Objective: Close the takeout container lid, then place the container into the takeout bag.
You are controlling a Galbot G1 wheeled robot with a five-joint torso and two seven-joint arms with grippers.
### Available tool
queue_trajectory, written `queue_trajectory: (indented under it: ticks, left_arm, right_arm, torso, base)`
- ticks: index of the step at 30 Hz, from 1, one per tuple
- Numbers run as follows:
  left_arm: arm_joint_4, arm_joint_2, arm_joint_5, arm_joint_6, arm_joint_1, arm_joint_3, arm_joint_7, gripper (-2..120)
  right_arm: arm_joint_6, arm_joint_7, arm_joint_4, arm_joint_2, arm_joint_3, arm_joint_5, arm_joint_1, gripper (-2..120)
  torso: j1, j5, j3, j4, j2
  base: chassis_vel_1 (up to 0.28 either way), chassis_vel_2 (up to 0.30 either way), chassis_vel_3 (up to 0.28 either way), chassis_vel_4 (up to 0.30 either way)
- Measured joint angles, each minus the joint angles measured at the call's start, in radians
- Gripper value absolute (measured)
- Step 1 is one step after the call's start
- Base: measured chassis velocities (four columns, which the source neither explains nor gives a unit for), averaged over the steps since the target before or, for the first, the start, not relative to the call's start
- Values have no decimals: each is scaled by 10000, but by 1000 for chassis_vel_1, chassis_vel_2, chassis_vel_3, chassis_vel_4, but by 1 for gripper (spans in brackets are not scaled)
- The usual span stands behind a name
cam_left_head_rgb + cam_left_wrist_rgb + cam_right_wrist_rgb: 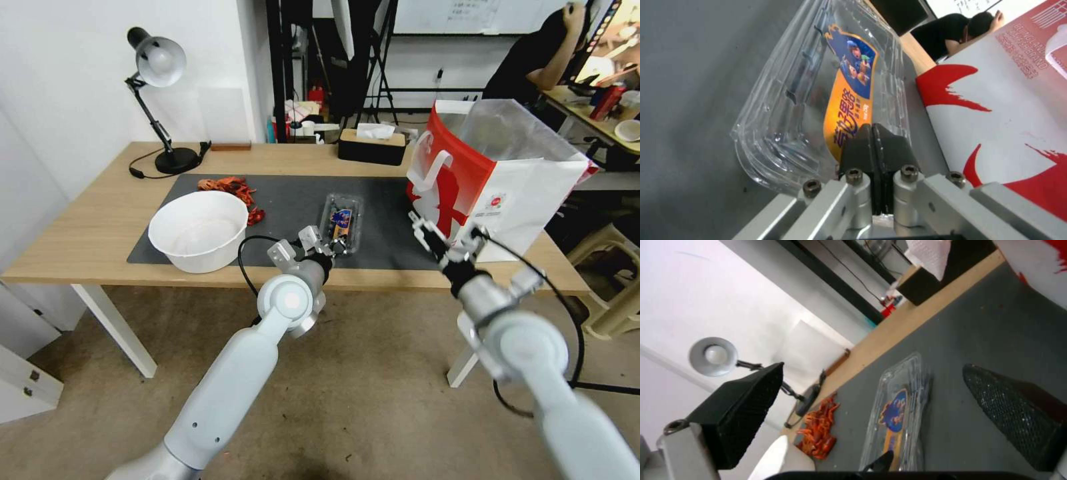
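The takeout container lies on the dark mat, a clear clamshell box. Its lid, with an orange and blue label, is folded down flat over the lower half. My left gripper is at the container's near end, its black fingers shut together and their tips resting on the lid beside the label. The takeout bag, white and red with a clear liner, stands open at the mat's right end. My right gripper hovers open just in front of the bag, to the right of the container.
A big white bowl sits at the mat's left front, with orange-red scraps behind it. At the table's back are a desk lamp and a black tissue box. The table's front edge lies just below both grippers.
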Motion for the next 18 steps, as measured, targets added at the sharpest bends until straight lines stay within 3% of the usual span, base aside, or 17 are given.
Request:
queue_trajectory:
  ticks: [8, 18]
  left_arm:
    - [46, 6, 12, -52, -6, -26, -10, 0]
    - [75, 19, 8, -93, -10, -77, -34, 0]
  right_arm:
    - [-1777, 1764, -1179, 180, -689, 950, 1748, 100]
    - [-2874, 2684, -2514, 437, -1652, 1389, 3471, 100]
  torso:
    - [0, -1, 0, 0, 0]
    - [1, 0, 0, -1, 0]
  base:
    - [0, 0, 0, 0]
    - [0, 0, 0, 0]
